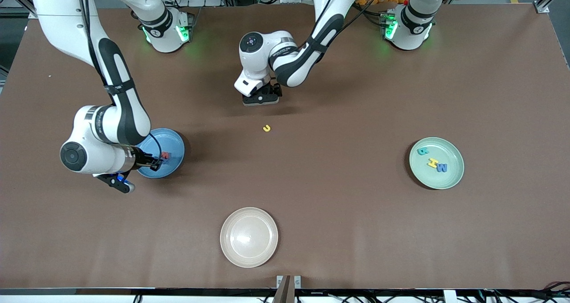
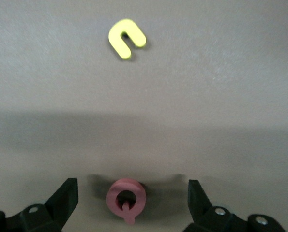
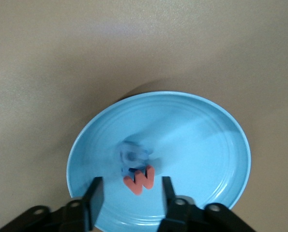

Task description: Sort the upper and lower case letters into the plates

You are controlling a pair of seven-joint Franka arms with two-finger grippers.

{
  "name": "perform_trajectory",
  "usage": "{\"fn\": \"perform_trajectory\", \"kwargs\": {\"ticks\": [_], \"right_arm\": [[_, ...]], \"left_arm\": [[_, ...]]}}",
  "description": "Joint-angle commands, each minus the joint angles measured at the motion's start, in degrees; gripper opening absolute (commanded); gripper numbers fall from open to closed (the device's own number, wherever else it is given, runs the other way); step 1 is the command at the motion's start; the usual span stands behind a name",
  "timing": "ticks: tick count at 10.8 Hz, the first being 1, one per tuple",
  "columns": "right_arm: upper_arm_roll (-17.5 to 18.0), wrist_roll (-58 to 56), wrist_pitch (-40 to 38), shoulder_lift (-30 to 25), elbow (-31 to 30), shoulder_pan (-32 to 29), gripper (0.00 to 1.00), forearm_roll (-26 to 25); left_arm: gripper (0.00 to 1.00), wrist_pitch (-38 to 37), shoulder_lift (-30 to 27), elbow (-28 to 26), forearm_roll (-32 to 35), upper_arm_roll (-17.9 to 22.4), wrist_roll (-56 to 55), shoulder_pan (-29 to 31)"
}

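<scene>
Left gripper (image 2: 129, 203): fingers wide, astride pink letter (image 2: 126, 199) on tabletop (image 1: 338, 214); yellow letter (image 1: 266, 128) near, six o'clock.
Right gripper (image 3: 129, 193): fingers parted over blue plate (image 3: 202, 140), holding nothing; red letter (image 3: 140, 180) in plate.
Green plate (image 1: 452, 178): three letters.

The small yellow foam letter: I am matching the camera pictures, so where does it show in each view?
Front view: small yellow foam letter on bare brown table, nearer the camera than the left gripper.
Left wrist view: it lies ahead of the open jaws.
Right wrist view: not in it.
Shared landmark: the left gripper.
</scene>
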Motion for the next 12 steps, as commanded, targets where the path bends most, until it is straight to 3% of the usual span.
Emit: {"fn": "perform_trajectory", "kwargs": {"ticks": [1, 3, 4, 6, 8, 10, 12], "right_arm": [[0.26, 0.24, -0.26, -1.08, -0.32, 0.08, 1.0, -0.53], [0.61, 0.86, -0.79, -1.35, 0.46, 1.12, 1.0, -0.09], [0.7, 0.95, -1.32, -1.43, 0.91, 1.83, 1.0, 0.0], [0.79, 3.39, -1.24, -1.79, 1.09, 4.37, 1.0, 0.0], [0.7, 6.47, -0.71, -1.61, 1.35, 7.01, 1.0, 0.0], [0.79, 6.66, -0.71, -1.44, 2.05, 7.02, 1.0, 0.09], [0.79, 7.19, -0.71, -1.35, 2.66, 7.54, 1.0, 5.68]], "left_arm": [[1.0, -0.38, 1.31, 2.0, 1.24, 0.83, -3.04, -1.52], [1.0, -0.38, 1.4, 1.82, 1.15, 0.83, -3.04, -1.61], [0.9, -0.38, 1.31, 1.91, 1.15, 0.83, -3.04, -1.61], [0.48, -0.38, 1.31, 1.82, 1.68, 0.74, -2.95, -1.61], [0.0, -0.38, 1.22, 1.73, 1.59, 0.74, -2.95, -1.61], [0.0, -0.72, 0.35, 1.73, 1.59, 0.83, -2.6, -1.18], [0.0, -2.39, -3.59, 1.12, 2.12, 0.83, -1.9, 1.62]]}}
